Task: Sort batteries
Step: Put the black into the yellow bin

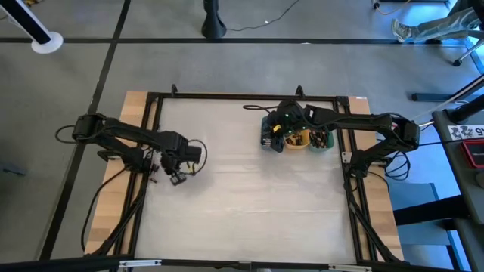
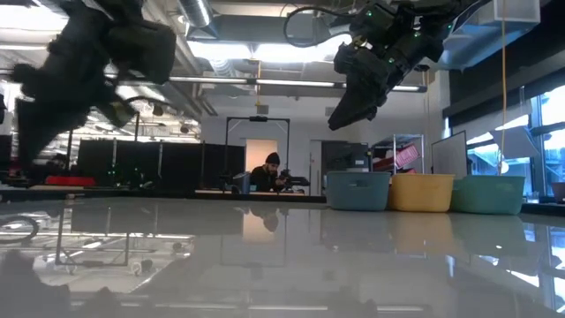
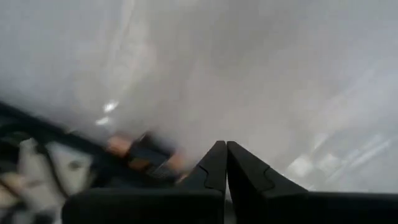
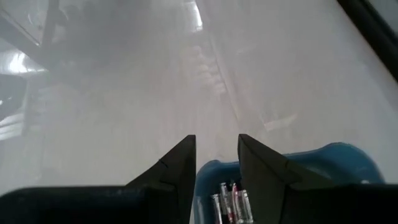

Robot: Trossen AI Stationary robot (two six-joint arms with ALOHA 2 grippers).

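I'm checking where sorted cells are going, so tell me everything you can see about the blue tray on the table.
The blue tray is a small oblong bin, seemingly of matte slate-blue plastic, standing upright on the glossy white table toward the far right side. It is the left end of a row of three, beside the yellow tray and then the green tray. Several small silvery batteries, some with reddish marks, lie inside. The right gripper hangs above it without touching.

You see bright ceiling lights toward 12 o'clock in the low view, mirrored as glare on the glossy surface [image 2: 282,256]. The left arm [image 2: 79,62] at 10 o'clock is smeared with blur. Both wrist views look hazy and washed out, soft throughout.
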